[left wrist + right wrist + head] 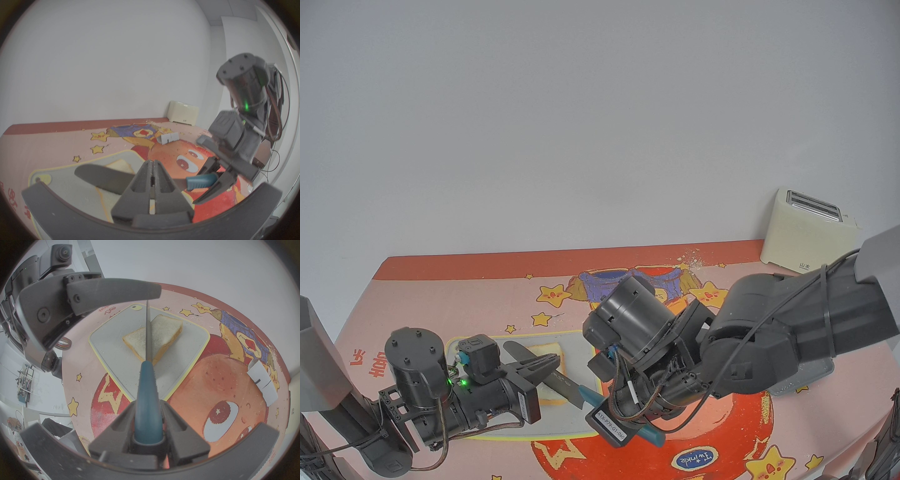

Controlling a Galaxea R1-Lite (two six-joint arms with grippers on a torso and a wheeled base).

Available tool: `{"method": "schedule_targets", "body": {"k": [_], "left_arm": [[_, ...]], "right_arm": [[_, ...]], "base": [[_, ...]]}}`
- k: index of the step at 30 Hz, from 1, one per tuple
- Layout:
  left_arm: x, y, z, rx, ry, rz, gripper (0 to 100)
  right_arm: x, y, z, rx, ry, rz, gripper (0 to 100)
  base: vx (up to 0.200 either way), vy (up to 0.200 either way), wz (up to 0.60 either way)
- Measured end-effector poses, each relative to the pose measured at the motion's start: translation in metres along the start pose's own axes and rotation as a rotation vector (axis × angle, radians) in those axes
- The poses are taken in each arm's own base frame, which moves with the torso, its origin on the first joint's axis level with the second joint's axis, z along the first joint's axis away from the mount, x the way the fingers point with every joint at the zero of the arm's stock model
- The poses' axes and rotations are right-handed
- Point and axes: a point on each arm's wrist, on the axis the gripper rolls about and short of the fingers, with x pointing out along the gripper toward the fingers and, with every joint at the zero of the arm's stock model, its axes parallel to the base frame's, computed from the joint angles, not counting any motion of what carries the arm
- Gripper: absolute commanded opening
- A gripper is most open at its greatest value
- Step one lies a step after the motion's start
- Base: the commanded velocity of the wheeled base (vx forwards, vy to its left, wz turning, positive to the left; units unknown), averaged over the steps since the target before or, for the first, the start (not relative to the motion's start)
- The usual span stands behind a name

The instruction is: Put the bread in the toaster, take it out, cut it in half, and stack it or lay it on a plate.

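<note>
1. The right gripper (148, 413) is nearest, low over the tablecloth at the near edge of the board. Its fingers are clamped on the teal plastic handle of a long grey-bladed knife (147, 365).
2. The left gripper (153, 165) hangs above the board's left half with its two dark fingers pressed together and holding nothing. In the head view its tips sit over the blade and the bread; I cannot tell whether they touch either.
3. The pale grey rectangular cutting board with a yellow rim (115, 346) lies flat on the cloth.
4. The square slice of white bread with a tan crust (165, 330) lies flat on the middle of the board. The knife blade stands on edge across its top, from one side to the other.
5. The pink tablecloth printed with yellow stars and a cartoon figure (456, 294) covers the table.
6. A small white folded card (262, 380) lies on the cloth beyond the board.
7. The cream box-shaped toaster with two slots on top (806, 234) stands at the far right corner, well apart from the board.
8. A plain grey wall (581, 125) rises behind the table.
</note>
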Motion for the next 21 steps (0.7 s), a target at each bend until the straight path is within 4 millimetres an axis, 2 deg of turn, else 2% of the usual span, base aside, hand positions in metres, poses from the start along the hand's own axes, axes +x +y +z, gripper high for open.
{"method": "schedule_targets", "body": {"k": [21], "left_arm": [[0.002, 0.003, -0.013, -0.008, 0.056, 0.009, 0]], "right_arm": [[-0.004, 0.001, 0.003, -0.002, -0.018, -0.002, 0]], "base": [[0.0, 0.0, 0.0]]}}
